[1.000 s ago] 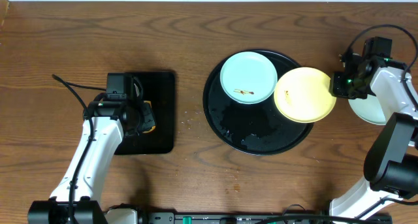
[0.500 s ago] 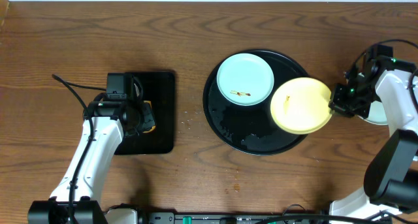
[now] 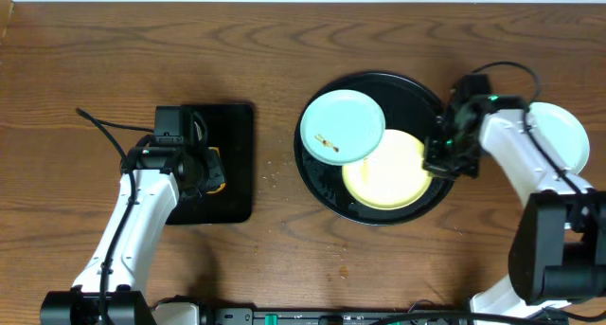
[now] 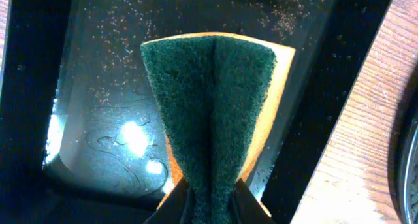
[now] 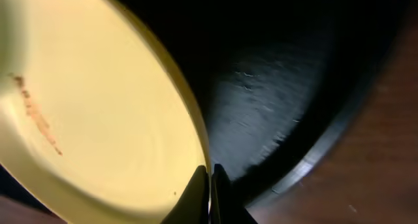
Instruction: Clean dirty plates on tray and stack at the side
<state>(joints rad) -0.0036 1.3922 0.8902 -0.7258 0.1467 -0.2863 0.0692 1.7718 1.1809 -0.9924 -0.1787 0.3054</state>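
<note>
One of three looks done: on the wood-grain counter (image 3: 189, 41), the round black tray (image 3: 317, 178) holds two soiled ones — the blue plate (image 3: 343, 126) overlapping the yellow plate (image 3: 383, 173), its rim pinched in your right jaws — and a pale plate (image 3: 566, 135) sits aside, right. Over the wet rectangular tray (image 3: 237, 135) your left jaws squeeze a green sponge (image 4: 212, 113).

The wooden table (image 3: 284, 50) bears a round tray (image 3: 412, 102), rectangular tray (image 3: 237, 164) and pale plate (image 3: 566, 135).
</note>
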